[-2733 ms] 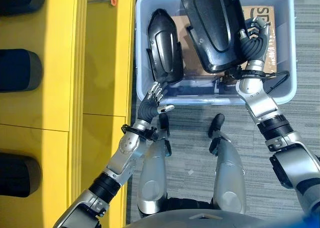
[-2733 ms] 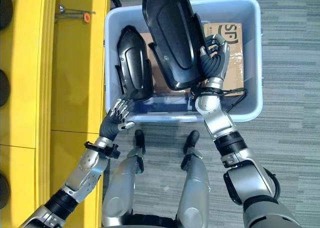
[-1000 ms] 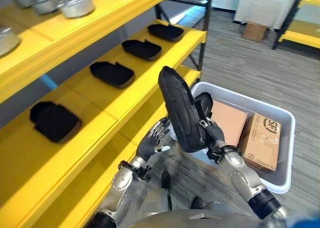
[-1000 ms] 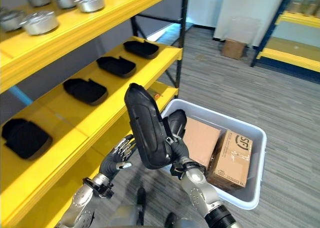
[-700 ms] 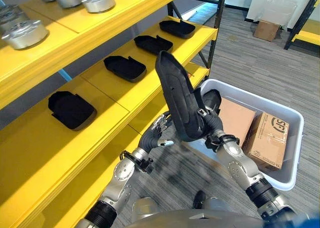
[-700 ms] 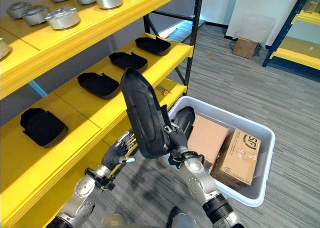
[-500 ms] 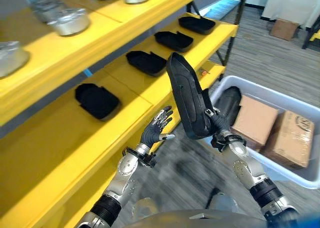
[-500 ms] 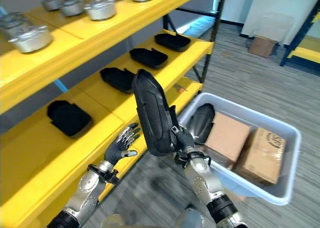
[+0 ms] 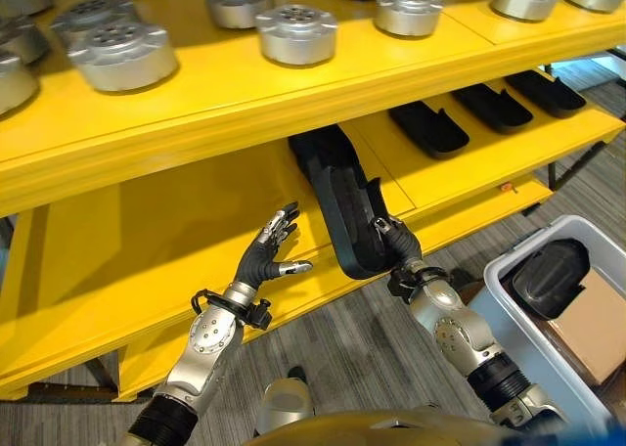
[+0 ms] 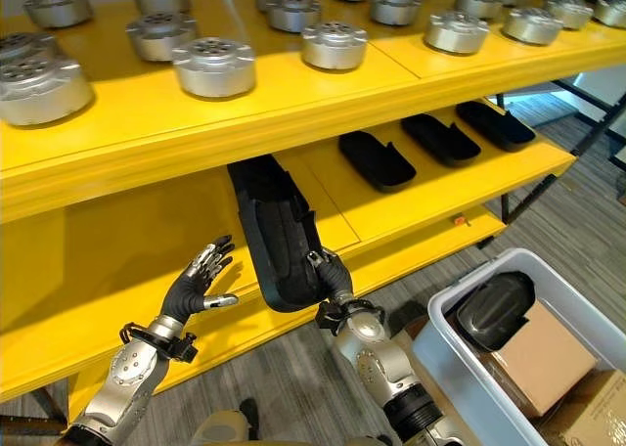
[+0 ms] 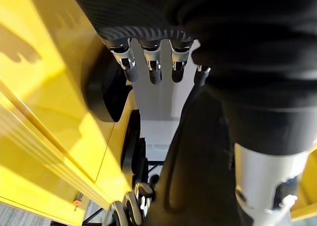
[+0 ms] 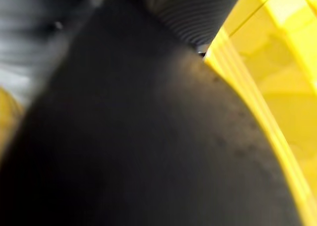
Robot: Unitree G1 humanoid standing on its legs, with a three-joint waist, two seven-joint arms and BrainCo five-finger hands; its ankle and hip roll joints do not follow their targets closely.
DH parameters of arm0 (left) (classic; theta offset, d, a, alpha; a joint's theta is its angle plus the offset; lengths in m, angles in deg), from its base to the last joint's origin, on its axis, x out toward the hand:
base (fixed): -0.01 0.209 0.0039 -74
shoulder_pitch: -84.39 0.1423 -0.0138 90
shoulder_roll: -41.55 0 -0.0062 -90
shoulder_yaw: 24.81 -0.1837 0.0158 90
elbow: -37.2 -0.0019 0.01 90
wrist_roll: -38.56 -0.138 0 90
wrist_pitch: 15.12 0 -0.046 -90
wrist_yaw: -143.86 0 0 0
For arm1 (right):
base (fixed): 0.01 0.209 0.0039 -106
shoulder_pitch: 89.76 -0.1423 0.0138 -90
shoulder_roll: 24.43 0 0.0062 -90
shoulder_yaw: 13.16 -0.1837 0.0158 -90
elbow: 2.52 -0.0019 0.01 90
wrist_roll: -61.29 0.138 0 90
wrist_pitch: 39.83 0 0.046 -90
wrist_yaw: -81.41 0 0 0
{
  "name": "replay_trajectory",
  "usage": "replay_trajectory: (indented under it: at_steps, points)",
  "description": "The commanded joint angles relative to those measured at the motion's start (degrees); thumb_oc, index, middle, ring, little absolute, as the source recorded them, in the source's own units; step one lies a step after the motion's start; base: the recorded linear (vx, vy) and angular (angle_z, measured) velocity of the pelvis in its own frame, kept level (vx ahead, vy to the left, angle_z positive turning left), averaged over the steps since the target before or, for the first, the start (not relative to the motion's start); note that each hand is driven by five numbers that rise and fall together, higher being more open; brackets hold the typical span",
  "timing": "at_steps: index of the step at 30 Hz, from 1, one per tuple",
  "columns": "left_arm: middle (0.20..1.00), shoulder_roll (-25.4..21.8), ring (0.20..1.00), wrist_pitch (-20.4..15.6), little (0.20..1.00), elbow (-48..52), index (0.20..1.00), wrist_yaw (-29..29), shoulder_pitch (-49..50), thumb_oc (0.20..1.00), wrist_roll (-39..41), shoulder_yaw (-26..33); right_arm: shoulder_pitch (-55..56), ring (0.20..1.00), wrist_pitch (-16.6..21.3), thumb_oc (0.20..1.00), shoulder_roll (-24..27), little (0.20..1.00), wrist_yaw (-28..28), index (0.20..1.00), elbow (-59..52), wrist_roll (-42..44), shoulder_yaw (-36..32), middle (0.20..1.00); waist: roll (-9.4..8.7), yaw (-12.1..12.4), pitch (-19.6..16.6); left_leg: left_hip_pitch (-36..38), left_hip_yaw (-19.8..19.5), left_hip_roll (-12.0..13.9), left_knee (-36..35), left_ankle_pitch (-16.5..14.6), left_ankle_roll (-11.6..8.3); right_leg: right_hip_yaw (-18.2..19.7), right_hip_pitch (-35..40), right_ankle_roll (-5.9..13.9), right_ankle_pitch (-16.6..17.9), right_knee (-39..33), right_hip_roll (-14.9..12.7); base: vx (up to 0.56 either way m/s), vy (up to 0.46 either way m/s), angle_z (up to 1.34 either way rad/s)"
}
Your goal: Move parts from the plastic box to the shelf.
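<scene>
A long black moulded part (image 9: 344,216) leans over the front edge of the yellow middle shelf (image 9: 147,241), its far end reaching under the upper shelf. My right hand (image 9: 395,244) is shut on its near end, fingers curled round the rim. That part looms close and dark (image 12: 124,137) in the right wrist view. My left hand (image 10: 196,278) hovers open to the left of the part, fingers straight (image 11: 149,63), touching nothing. The grey plastic box (image 10: 458,366) sits on the floor at the lower right and holds another black part (image 10: 494,309).
Three more black parts (image 10: 378,158) lie along the middle shelf to the right. Round metal parts (image 9: 296,32) stand in rows on the upper shelf. Cardboard boxes (image 10: 540,353) fill the rest of the plastic box. Grey carpet lies below the shelf.
The camera has swung up from the box to the shelf. My right hand has carried the black part over to the middle shelf's edge. The left hand stays open beside it.
</scene>
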Motion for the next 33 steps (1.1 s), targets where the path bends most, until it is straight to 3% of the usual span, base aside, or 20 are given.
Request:
replay_trajectory:
  at_steps: [1,4,5,6,8,10,13,22,26,28,29,30,31,33]
  points:
    - [1.0,2.45,1.0,-1.56,1.0,4.71,1.0,-1.32,-0.86,1.0,1.36,-0.76,-5.09,0.2,2.08,0.2,-0.62,0.2,0.97,0.2,-3.75,-1.85,-0.91,0.2,3.08,2.67,0.97,7.54,1.98,-0.32,-8.63,1.89,0.29,-3.6,0.89,7.19,-4.71,5.82,0.2,-0.09,0.207,0.03]
    - [1.0,2.48,1.0,-0.73,1.0,3.69,1.0,-2.57,-2.13,1.0,2.95,-1.39,-3.93,0.2,3.55,0.2,-0.17,0.2,0.52,0.2,-3.91,-1.66,-0.29,0.2,2.58,0.79,1.17,6.41,-0.98,-1.61,-8.61,1.06,2.0,3.9,-0.82,5.28,-10.36,7.97,6.69,-0.02,0.038,0.28]
    - [1.0,2.72,1.0,-1.07,1.0,3.65,1.0,-2.35,-2.02,1.0,2.16,-1.41,-3.78,0.2,3.38,0.2,-0.01,0.2,0.84,0.2,-4.06,-1.76,-0.3,0.2,2.52,0.65,1.16,5.88,-0.34,-1.49,-8.64,2.12,2.42,3.14,-1.06,3.73,-10.84,7.19,8.64,-0.02,0.006,0.83]
    - [1.0,3.29,1.0,-2.03,1.0,3.31,1.0,-0.96,-1.74,1.0,0.93,-1.73,-3.27,0.2,2.96,0.2,0.56,0.2,1.61,0.2,-4.51,-1.99,-0.18,0.2,2.22,0.03,1.2,6.24,-0.45,-2.02,-8.71,1.93,2.54,3.71,-0.76,2.51,-14.26,6.29,13.05,-0.01,0.001,0.61]
    - [1.0,4.0,1.0,-2.47,1.0,3.43,1.0,0.04,-1.71,1.0,1.39,-2.14,-2.29,0.2,2.82,0.2,1.66,0.2,2.22,0.2,-5.43,-2.11,0.17,0.2,1.99,-1.69,1.13,6.29,-3.04,-3.38,-8.88,2.15,2.76,8.62,-0.73,0.97,-16.13,4.4,17.62,0.07,0.003,0.24]
    - [1.0,4.56,1.0,-1.61,1.0,3.79,1.0,-0.35,-2.33,1.0,1.69,-2.59,-1.7,0.2,3.63,0.2,2.14,0.2,2.7,0.2,-5.34,-3.59,-0.06,0.2,2.01,-2.98,0.66,5.6,-6.28,-4.34,-8.88,2.47,2.75,13.05,-0.53,-0.08,-17.07,2.65,19.77,0.05,-0.036,0.4]
    - [1.0,5.96,1.0,-1.03,1.0,3.04,1.0,-2.2,-1.82,1.0,3.89,-2.14,-0.89,0.2,4.68,0.2,2.53,0.2,5.17,0.2,-4.29,-4.33,-0.41,0.2,1.84,-3.31,-0.33,4.55,-9.53,-4.81,-8.88,3.04,2.32,16.04,-0.16,-0.32,-16.28,-0.12,20.45,0.04,-0.088,0.53]
    - [1.0,6.85,1.0,0.45,1.0,2.86,1.0,-1.6,0.69,1.0,4.22,-1.44,0.74,0.2,2.97,0.2,3.32,0.2,6.59,0.2,-5.28,-4.34,1.03,0.2,1.98,-3.6,-1.09,4.72,-10.7,-4.93,-8.88,2.97,1.59,17.79,1.05,-0.61,-15.93,-3.0,21.02,0.07,-0.077,0.12]
    - [1.0,6.58,1.0,1.2,1.0,3.02,1.0,-1.97,0.29,1.0,4.63,-1.96,-0.03,0.2,4.92,0.2,3.16,0.2,5.94,0.2,-4.56,-5.04,2.05,0.2,2.42,-3.66,-0.39,4.21,-10.21,-5.18,-8.28,2.86,1.79,17.99,0.15,-0.79,-16.35,-2.12,20.86,0.01,-0.11,0.12]
    - [1.0,6.33,1.0,1.29,1.0,3.01,1.0,-2.63,-0.35,1.0,5.51,-2.42,-0.78,0.2,5.7,0.2,3.16,0.2,5.11,0.2,-4.67,-4.72,2.34,0.2,2.65,-4.18,0.42,2.97,-7.13,-5.0,-4.49,1.64,1.59,16.81,-0.59,-1.11,-16.74,-1.19,20.26,-0.09,-0.092,0.15]
    - [1.0,6.46,1.0,1.4,1.0,3.05,1.0,-3.44,-0.95,1.0,6.74,-2.84,-1.21,0.2,6.45,0.2,3.2,0.2,4.55,0.2,-4.71,-5.02,2.04,0.2,2.5,-4.89,1.14,1.49,-3.1,-4.25,0.23,0.18,1.38,15.34,-1.09,-1.44,-16.91,-0.29,19.2,-0.16,-0.083,0.16]
    - [1.0,6.72,1.0,2.15,1.0,2.9,1.0,-4.79,-1.9,1.0,7.87,-3.15,-1.49,0.2,6.89,0.2,3.08,0.2,3.49,0.2,-4.69,-5.48,1.27,0.2,2.16,-6.06,1.67,0.18,2.61,-1.42,4.88,-1.24,0.94,12.97,-1.51,-1.75,-17.37,1.1,17.66,-0.1,-0.038,0.26]
    - [1.0,7.39,1.0,2.52,1.0,2.35,1.0,-5.28,-2.73,1.0,7.89,-3.66,-1.85,0.2,6.78,0.2,2.63,0.2,2.67,0.2,-4.14,-6.14,0.38,0.2,2.07,-7.21,1.98,0.2,5.53,1.6,7.92,-2.2,-0.24,11.78,-1.27,-1.62,-18.62,2.79,16.42,-0.05,0.028,0.65]
    - [1.0,8.76,1.0,1.73,1.0,1.03,1.0,-4.52,-3.82,1.0,7.25,-4.7,-4.09,0.2,5.85,0.2,2.01,0.2,2.96,0.2,-1.74,-6.42,-0.73,0.2,2.54,-8.05,2.69,-1.15,6.02,5.6,10.49,1.69,-1.86,11.2,-2.44,-3.13,-18.44,4.13,16.33,-0.08,0.113,1.35]
